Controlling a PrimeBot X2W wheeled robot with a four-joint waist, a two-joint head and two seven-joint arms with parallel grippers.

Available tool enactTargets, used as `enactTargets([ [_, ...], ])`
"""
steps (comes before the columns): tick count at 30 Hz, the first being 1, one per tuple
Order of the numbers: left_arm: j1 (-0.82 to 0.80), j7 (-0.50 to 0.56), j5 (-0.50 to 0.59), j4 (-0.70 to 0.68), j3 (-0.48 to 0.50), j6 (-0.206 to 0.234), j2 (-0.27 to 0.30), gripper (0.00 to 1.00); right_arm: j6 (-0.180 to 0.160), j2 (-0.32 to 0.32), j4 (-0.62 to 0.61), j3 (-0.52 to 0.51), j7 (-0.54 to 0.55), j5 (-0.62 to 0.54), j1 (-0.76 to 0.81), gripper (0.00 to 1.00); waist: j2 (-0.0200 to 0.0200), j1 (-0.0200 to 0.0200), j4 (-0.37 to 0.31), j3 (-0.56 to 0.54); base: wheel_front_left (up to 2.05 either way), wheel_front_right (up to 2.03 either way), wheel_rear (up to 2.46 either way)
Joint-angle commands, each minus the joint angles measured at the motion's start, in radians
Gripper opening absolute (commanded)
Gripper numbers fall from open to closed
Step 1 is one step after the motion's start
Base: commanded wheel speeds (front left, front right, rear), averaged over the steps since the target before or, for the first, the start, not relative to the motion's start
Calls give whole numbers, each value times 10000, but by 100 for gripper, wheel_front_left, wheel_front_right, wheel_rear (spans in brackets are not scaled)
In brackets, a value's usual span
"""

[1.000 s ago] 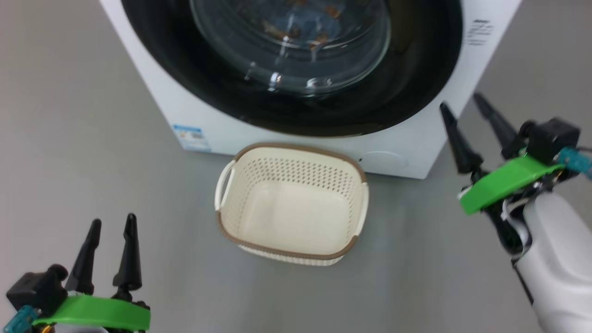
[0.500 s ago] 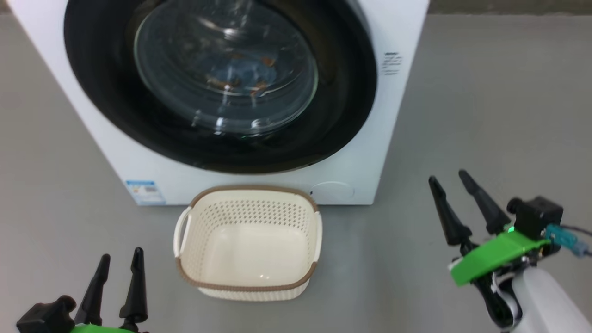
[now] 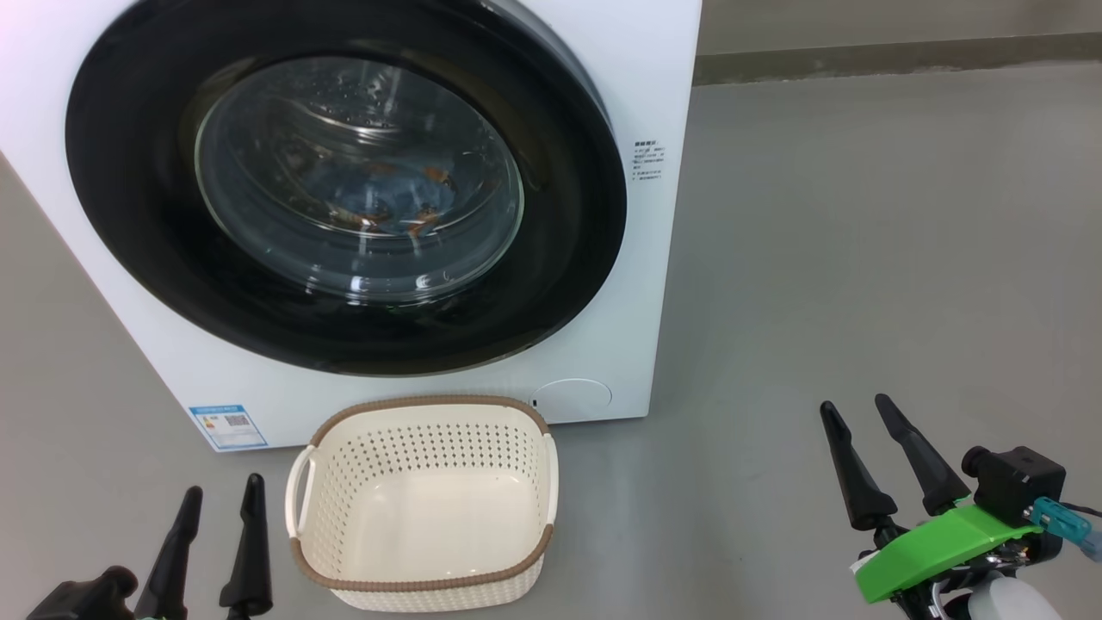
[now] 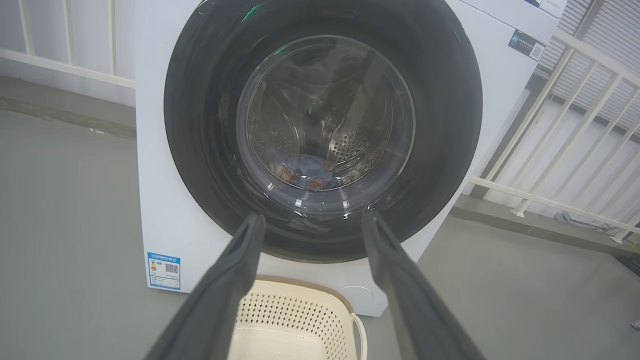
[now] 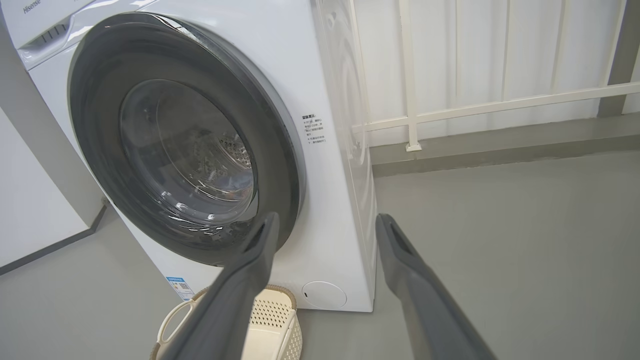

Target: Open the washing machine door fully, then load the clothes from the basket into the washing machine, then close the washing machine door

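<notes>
The washing machine [image 3: 659, 77] stands white in front of me, and the washing machine door [image 3: 568, 215] sits flush against its front. Through the glass bowl the clothes [image 3: 392, 202] lie at the drum's bottom, blue with orange-brown specks, as the left wrist view also shows the clothes [image 4: 302, 170]. On the floor before the machine the basket [image 3: 430, 402] holds nothing. My left gripper [image 3: 222, 486] is open at the lower left, beside the basket. My right gripper [image 3: 854, 403] is open at the lower right, well clear of the machine. Both hold nothing.
Grey floor [image 3: 861, 241] stretches to the right of the machine. A white railing [image 5: 450, 107] runs behind it and a white wall panel [image 5: 30, 200] stands on the other side. A blue label [image 3: 227, 424] marks the machine's lower corner.
The head camera has pulled back and shifted, so more of the machine and floor shows. My right gripper now stands farther from the machine's corner. Both grippers have stayed open.
</notes>
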Motion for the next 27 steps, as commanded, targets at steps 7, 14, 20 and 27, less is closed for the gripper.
enactTargets([
  [7, -239, -35, 263, -379, 178, 54, 145, 100, -21, 22, -426, -75, -49, -290, 56, 100, 0, 0, 54, -1, 0, 0, 0],
  [14, -274, -11, 273, -446, 129, 120, 183, 100, -21, 96, -436, -60, -49, -393, 47, 100, 0, 0, 162, 25, 0, 0, 0],
  [20, -259, -14, 271, -469, 125, 198, 181, 100, -21, 127, -440, -56, -49, -436, 82, 100, 0, 0, 207, 17, 0, 0, 0],
  [27, -252, -20, 281, -503, 123, 249, 208, 100, -21, 150, -414, -31, -49, -441, 67, 100, 0, 0, 205, 33, 0, 0, 0],
])
